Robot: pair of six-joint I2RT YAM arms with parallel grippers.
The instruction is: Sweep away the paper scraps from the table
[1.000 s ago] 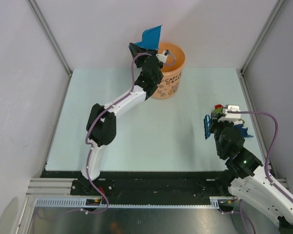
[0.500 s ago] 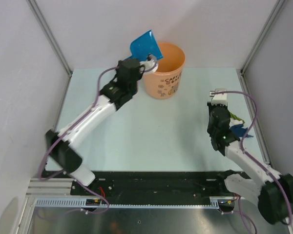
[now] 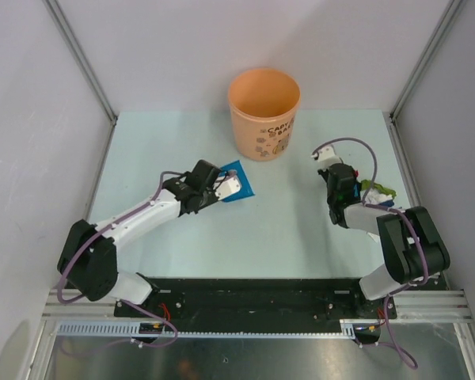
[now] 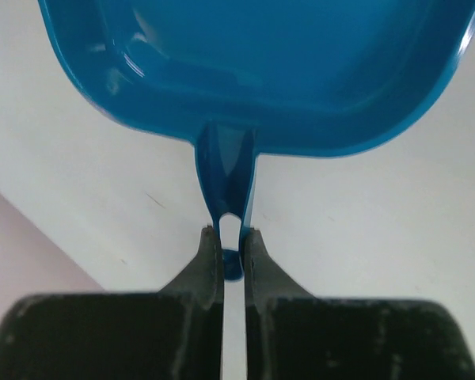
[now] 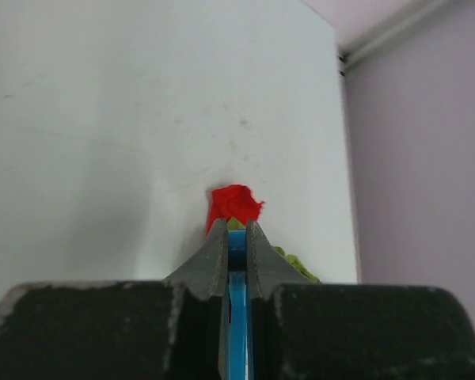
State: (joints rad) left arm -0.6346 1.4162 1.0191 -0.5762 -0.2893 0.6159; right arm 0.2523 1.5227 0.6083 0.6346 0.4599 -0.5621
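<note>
My left gripper [image 4: 231, 233] is shut on the end of the handle of a blue dustpan [image 4: 285, 71]. In the top view the dustpan [image 3: 238, 187] is held low over the table [image 3: 285, 229], in front and to the left of the orange bucket [image 3: 264, 111]. My right gripper [image 5: 236, 229] is shut on a blue brush [image 5: 237, 317]. A red paper scrap [image 5: 234, 203] lies just past its fingertips and a green scrap [image 5: 297, 265] to their right. From above, the right gripper [image 3: 345, 192] sits beside green paper scraps [image 3: 378, 190] near the right edge.
Grey walls enclose the table on three sides, with the right wall [image 5: 427, 158] close to the scraps. A black and metal rail [image 3: 253, 289] runs along the near edge, where both arm bases stand.
My left arm has brought the dustpan down from beside the bucket to low over the table, in front and to the left of it. My right arm has folded back and lowered the brush to the scraps.
</note>
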